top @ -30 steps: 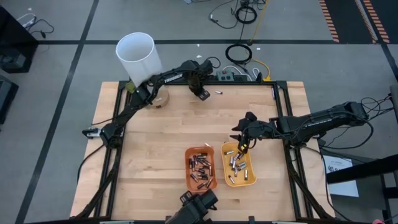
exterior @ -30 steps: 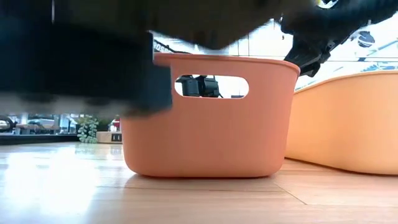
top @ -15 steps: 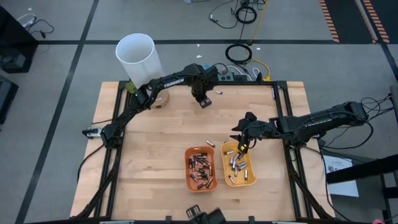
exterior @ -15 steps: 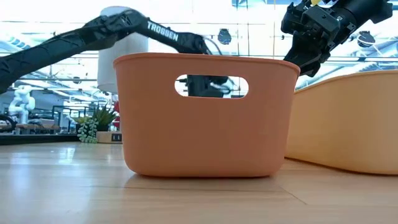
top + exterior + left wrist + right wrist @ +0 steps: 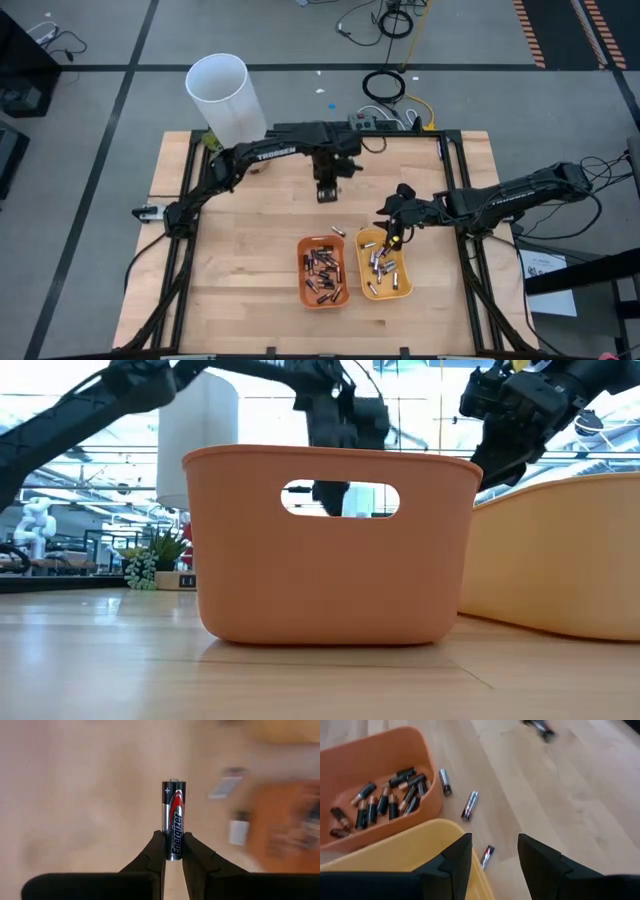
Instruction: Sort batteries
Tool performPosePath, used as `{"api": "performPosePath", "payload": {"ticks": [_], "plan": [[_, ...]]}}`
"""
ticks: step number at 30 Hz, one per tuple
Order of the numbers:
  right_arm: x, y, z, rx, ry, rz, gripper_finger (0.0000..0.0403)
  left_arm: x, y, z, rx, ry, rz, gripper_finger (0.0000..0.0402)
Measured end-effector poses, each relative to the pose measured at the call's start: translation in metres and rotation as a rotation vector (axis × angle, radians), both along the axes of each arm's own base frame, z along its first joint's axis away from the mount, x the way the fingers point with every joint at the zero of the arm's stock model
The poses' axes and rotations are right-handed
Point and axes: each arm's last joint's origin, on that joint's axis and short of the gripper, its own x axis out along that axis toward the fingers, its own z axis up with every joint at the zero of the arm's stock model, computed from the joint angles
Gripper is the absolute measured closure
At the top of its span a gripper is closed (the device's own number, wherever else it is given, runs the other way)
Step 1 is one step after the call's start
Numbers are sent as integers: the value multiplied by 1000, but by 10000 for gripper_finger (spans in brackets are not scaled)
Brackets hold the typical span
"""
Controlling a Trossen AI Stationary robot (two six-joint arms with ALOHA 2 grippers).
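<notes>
Left arm (image 5: 270, 152) stretches across the table's far side, its left gripper (image 5: 173, 851) clamped on one battery (image 5: 173, 820), long axis in line with the fingers, plus end pointing away, above bare wood. Right gripper (image 5: 492, 855) hangs with jaws apart over the yellow tray's (image 5: 400, 285) far rim. Dark batteries (image 5: 385, 800) lie in the orange tray (image 5: 303, 290); three loose cells (image 5: 469, 805) lie just beside it.

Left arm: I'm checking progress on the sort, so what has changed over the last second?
The left gripper, shut on a battery, swung from the table's far edge toward the middle, nearer the orange tray. A dark thing at the near edge has left the view. The right gripper stayed open above the yellow tray; both trays kept their places.
</notes>
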Motion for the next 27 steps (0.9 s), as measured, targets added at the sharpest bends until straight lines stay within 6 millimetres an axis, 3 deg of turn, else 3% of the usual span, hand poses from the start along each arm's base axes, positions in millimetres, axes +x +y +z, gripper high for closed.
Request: {"api": "performPosePath", "payload": {"ticks": [6,14,17,21,27], "plan": [[-9,7,5,15,-6,16,252,0,-58,33,-159,-131,-207,356],[-19,18,7,-17,-2,17,252,21,-152,41,-119,-307,-427,356],[-24,19,10,3,-4,8,252,29,-187,37,-53,-379,-510,356],[-31,19,15,28,-26,-4,252,42,-214,27,103,-454,-524,356],[-37,22,20,33,-58,1,252,62,-223,-11,207,-444,-502,356]]}}
